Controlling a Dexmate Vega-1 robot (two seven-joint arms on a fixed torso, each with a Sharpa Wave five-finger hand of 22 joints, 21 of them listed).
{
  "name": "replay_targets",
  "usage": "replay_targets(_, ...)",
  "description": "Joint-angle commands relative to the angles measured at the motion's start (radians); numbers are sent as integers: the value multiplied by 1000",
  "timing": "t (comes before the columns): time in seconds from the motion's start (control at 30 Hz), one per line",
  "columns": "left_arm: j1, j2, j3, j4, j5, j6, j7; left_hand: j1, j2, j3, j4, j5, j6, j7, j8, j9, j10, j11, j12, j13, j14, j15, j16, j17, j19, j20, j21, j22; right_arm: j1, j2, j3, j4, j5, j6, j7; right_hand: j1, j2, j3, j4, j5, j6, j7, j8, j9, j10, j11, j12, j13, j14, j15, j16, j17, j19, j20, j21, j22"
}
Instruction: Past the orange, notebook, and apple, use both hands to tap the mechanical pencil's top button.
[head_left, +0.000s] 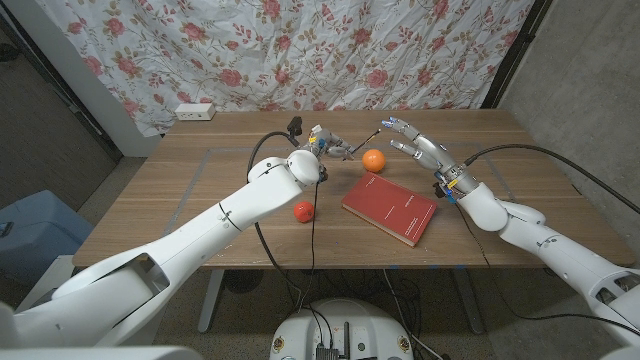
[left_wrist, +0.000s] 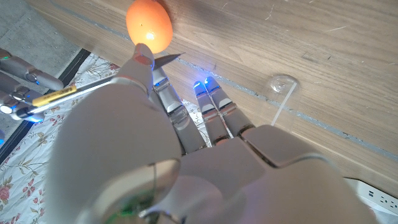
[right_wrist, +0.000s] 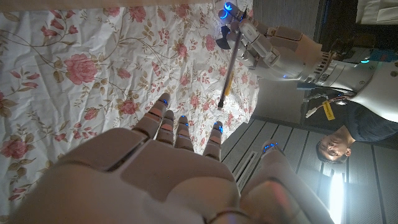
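At the far middle of the tabletop (head_left: 200, 190), the left hand (head_left: 322, 142) is raised, with the mechanical pencil (head_left: 352, 151) grasped in its fingers (right_wrist: 261, 45). In the left wrist view the pencil's slim barrel with a yellow band (left_wrist: 59, 96) is seen pinched at the fingertips, while the remaining fingers are extended. In the right wrist view the pencil (right_wrist: 229, 68) is shown as a thin dark rod with a yellow section, projecting from the left hand (right_wrist: 273, 46) toward the right hand's fingers (right_wrist: 177, 130).

On the tabletop, the apple (head_left: 303, 211) lies beside the left forearm. The orange (head_left: 373, 160) lies just below the pencil's free end in the head view, and the red notebook (head_left: 390, 210) lies nearer the robot.

The right hand (head_left: 412, 140) is held above the tabletop with its fingers spread and released; nothing is grasped. Its fingertips are near the pencil's free end; contact cannot be told.
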Motion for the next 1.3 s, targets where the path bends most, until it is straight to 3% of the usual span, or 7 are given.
replay_targets(0.03,6,-1,-6,-2,3,2,6,0,8,-5,2,7,2,3,6,0,21,-13,4,4,0,-168,5,1,-4,-83,2,5,9,9,-8,20,7,8,4,-10,0,-3,-3,-4,7,-4,-2,1,0,-4,3,2,-1,-3,6,4,-3,-6,3,3)
replay_targets(1.3,22,-15,-6,11,14,-23,20,2,11,-12,2,8,0,6,6,1,21,-13,4,4,-2,-168,4,0,-7,-84,1,5,19,8,-26,30,-3,4,-5,-22,2,-4,-1,-2,24,-4,-6,0,-5,-14,4,2,-6,-11,9,7,-4,-11,5,2)
